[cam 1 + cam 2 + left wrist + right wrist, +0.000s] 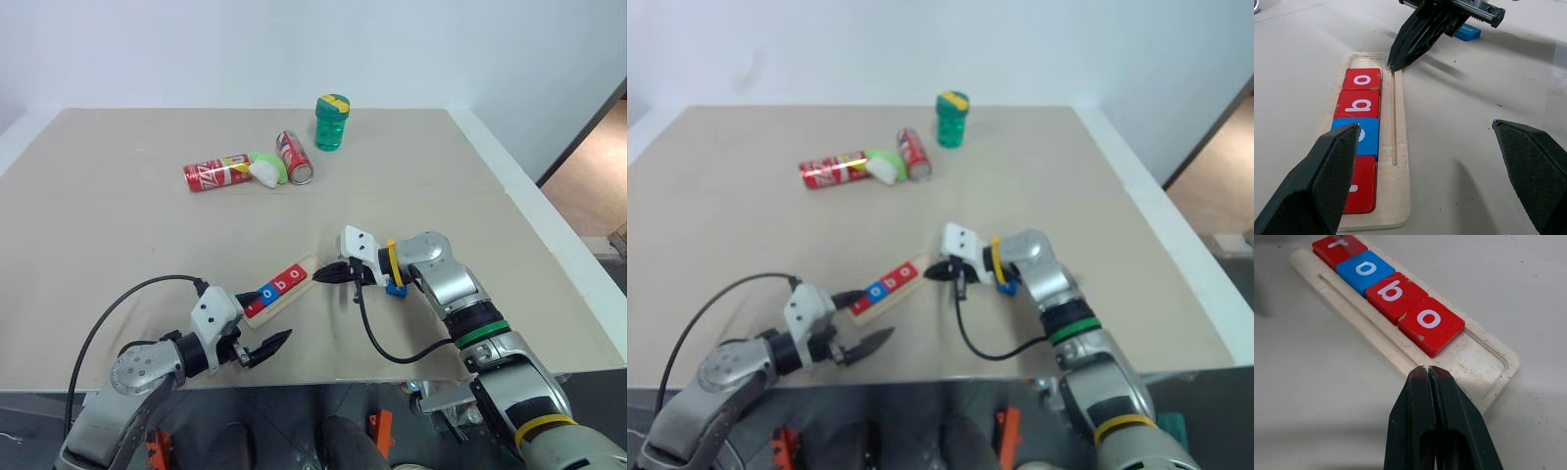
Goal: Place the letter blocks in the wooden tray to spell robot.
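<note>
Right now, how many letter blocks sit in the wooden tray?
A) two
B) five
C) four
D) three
C: the wooden tray holds four letter blocks, reading r, o, b, o, with the end slot bare; a blue block lies on the table behind the right tool.

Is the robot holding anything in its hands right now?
No. The right gripper is shut on nothing beside the tray; the left gripper is open and empty.
</note>
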Controlling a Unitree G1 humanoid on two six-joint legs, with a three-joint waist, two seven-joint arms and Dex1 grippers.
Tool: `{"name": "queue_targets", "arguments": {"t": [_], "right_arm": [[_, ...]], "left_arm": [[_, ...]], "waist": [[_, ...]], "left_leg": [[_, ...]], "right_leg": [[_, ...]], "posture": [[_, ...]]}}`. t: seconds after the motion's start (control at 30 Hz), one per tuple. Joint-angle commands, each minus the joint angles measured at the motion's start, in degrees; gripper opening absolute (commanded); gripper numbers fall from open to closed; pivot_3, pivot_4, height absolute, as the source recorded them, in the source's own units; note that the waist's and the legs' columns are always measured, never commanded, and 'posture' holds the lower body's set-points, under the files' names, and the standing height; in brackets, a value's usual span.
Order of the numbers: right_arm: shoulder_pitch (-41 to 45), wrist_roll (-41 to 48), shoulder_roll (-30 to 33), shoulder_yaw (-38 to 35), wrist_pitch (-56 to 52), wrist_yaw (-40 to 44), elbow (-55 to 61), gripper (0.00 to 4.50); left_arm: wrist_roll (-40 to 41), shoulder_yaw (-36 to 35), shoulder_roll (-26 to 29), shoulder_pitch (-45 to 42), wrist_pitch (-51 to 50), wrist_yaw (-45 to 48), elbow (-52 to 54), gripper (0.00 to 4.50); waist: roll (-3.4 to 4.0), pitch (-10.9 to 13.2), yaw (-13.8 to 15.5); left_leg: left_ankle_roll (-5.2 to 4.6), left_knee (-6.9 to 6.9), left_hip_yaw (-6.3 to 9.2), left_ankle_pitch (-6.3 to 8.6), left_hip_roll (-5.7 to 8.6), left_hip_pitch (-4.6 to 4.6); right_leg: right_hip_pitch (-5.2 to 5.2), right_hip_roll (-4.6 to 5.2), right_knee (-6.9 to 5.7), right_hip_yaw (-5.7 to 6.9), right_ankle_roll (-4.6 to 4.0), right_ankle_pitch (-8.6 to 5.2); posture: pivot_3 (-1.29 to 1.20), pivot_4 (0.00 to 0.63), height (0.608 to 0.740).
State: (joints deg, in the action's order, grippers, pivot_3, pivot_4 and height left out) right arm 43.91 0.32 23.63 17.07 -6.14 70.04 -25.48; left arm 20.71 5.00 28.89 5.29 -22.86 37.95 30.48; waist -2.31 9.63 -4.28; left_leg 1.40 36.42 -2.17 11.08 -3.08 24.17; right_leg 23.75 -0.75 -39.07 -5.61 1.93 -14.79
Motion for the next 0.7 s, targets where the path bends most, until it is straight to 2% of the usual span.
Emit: {"name": "queue_targets", "arguments": {"t": [0.03, 0.33, 0.7], "right_arm": [[3.29, 1.10, -0.63, -1.65, -0.20, -1.00, -0.45, 0.03], [8.50, -1.99, -0.57, 0.26, 8.71, -1.29, -11.50, 0.03], [9.68, -6.07, -1.50, 3.70, 16.99, 0.22, -14.61, 0.03]], "left_arm": [[0.05, 0.04, 0.12, -0.31, 0.78, 0.12, 1.40, 4.50], [-0.17, 0.09, -0.08, -0.14, 0.69, -0.15, 1.77, 4.50], [-0.09, -0.06, -0.29, 0.67, 0.52, -0.61, 2.30, 4.50]], "waist": [[0.01, 0.00, 0.00], [0.00, 0.00, 0.00], [0.01, 0.01, -0.03]], "left_leg": [[0.00, 0.00, -0.01, 0.00, 0.00, 0.00], [0.01, -0.01, -0.02, 0.00, 0.04, 0.03], [0.01, -0.03, -0.01, 0.00, 0.00, 0.01]], "right_leg": [[0.01, 0.00, 0.00, -0.01, 0.00, 0.00], [0.01, 0.04, 0.01, -0.03, -0.05, 0.01], [0.02, 0.01, 0.00, -0.01, -0.06, 0.01]], "posture": [[0.00, 0.150, 0.740], [0.00, 0.150, 0.740], [0.00, 0.150, 0.740]]}}
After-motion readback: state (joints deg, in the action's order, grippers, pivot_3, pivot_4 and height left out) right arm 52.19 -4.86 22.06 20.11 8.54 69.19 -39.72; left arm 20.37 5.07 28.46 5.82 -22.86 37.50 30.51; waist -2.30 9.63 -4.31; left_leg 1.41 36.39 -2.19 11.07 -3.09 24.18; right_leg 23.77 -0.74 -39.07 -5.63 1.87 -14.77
